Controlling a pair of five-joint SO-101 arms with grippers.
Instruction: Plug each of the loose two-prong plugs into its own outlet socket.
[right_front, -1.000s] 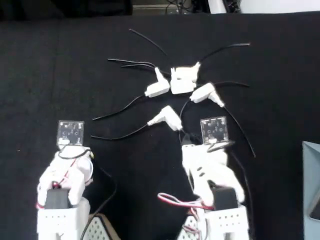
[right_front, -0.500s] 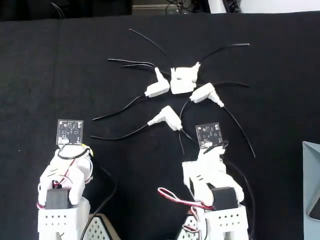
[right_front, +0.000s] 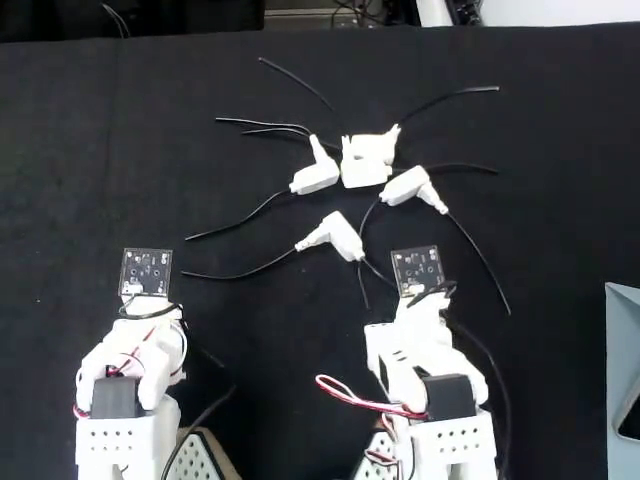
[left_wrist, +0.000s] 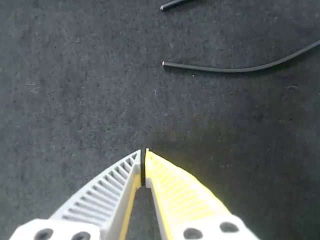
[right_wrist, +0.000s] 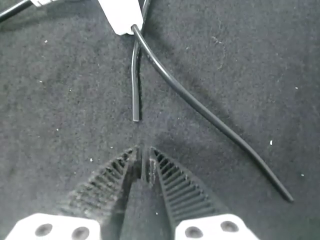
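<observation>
plug (right_wrist: 120, 14) cropped in right wrist view, outlet block (right_front: 364, 160) sockets indistinct

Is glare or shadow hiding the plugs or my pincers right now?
High view: white plugs glare against the black cloth, their prongs unreadable. Left wrist view: faint shadow ahead of the shut left pincer. Right wrist view: even light, right pincer shut, wire plain.

black tablecloth (right_front: 80, 150); a blue-grey box (right_front: 620, 330) at its right edge.
</observation>
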